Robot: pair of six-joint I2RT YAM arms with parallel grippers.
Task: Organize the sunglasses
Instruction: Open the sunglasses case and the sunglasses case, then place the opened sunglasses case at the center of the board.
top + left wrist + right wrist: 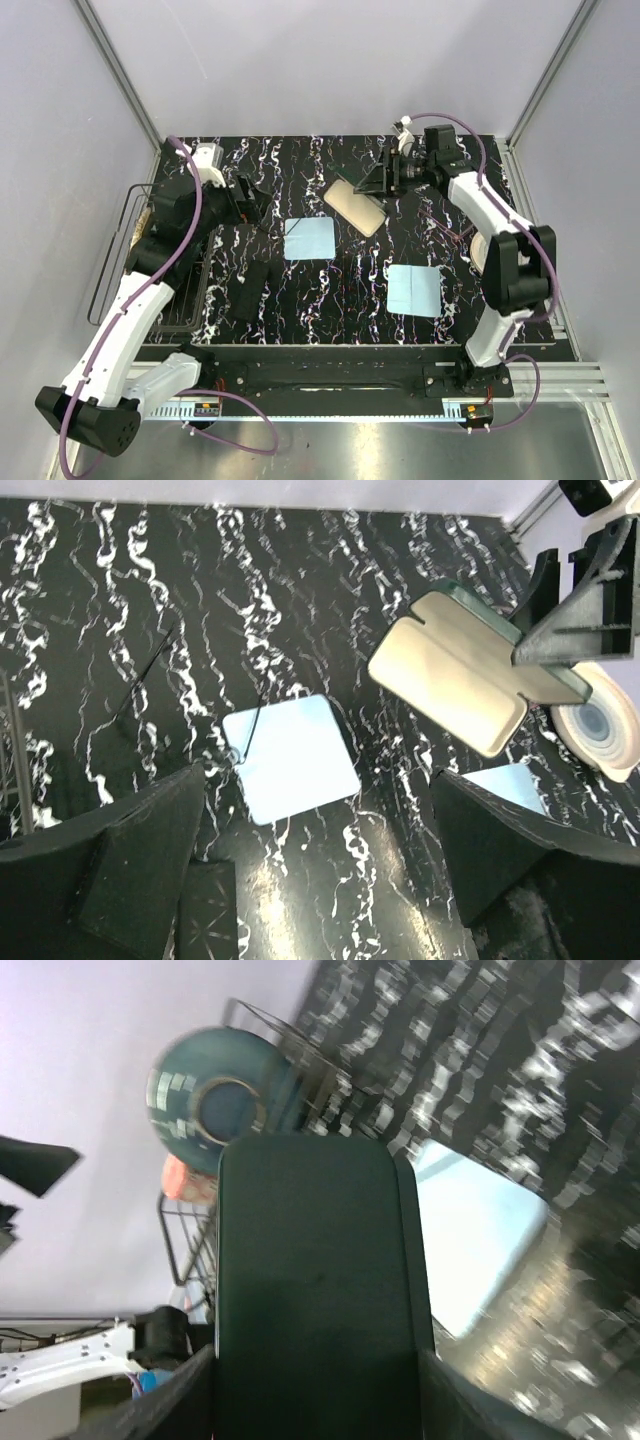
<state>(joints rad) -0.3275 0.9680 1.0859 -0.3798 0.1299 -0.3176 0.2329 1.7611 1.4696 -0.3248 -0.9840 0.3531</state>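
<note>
An open sunglasses case with a cream lining and a dark green shell lies at the back middle of the table; the left wrist view shows the case too. My right gripper is shut on its raised dark green lid, which fills the space between the right gripper's fingers. Dark sunglasses lie on the table by the left gripper; their thin temples reach onto a blue cloth. My left gripper hovers over them, open and holding nothing.
Two light blue cloths lie mid-table. A dark closed case sits front left beside a wire rack. A white dish stands right of the open case. A teal bowl shows by the rack.
</note>
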